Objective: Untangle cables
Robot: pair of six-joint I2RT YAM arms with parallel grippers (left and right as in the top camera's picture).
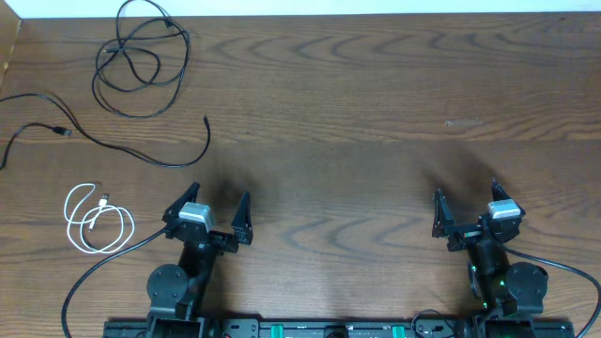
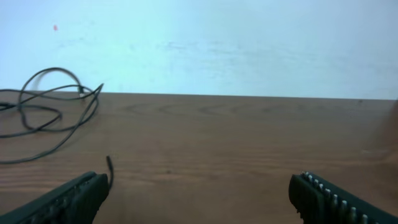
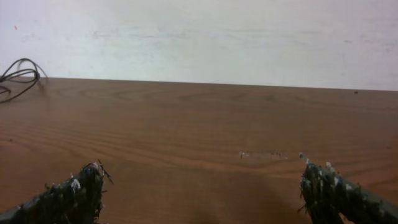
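1. Overhead: takes in both arms and all three cables, which no wrist view manages.
   - Coiled black cable (image 1: 139,58) in loose loops at the far left corner of the surface (image 1: 376,113).
   - Long black cable (image 1: 141,159) strung out nearer, from the left edge across to a free end ahead of the left hand (image 1: 214,211).
   - White cable (image 1: 99,221) in a small coil just left of that hand, apart from both black ones.
   - Left hand and right hand (image 1: 467,205) both spread wide and empty, raised over bare wood, well apart.

2. Left wrist: looks along the surface to a pale wall (image 2: 217,43).
   - Fingers wide at the bottom corners, nothing between them.
   - Picks up the coiled black cable (image 2: 50,106) at far left, its loops lifting off the wood, which cannot be told from above.
   - Catches the tip of the long black cable (image 2: 110,167) beside the left finger.
   - White cable out of frame.

3. Right wrist: fingers again wide and empty.
   - Only a bit of the coiled black cable (image 3: 18,74) at the far left edge.
   - Faint pale scuff (image 3: 261,154) on the wood ahead.
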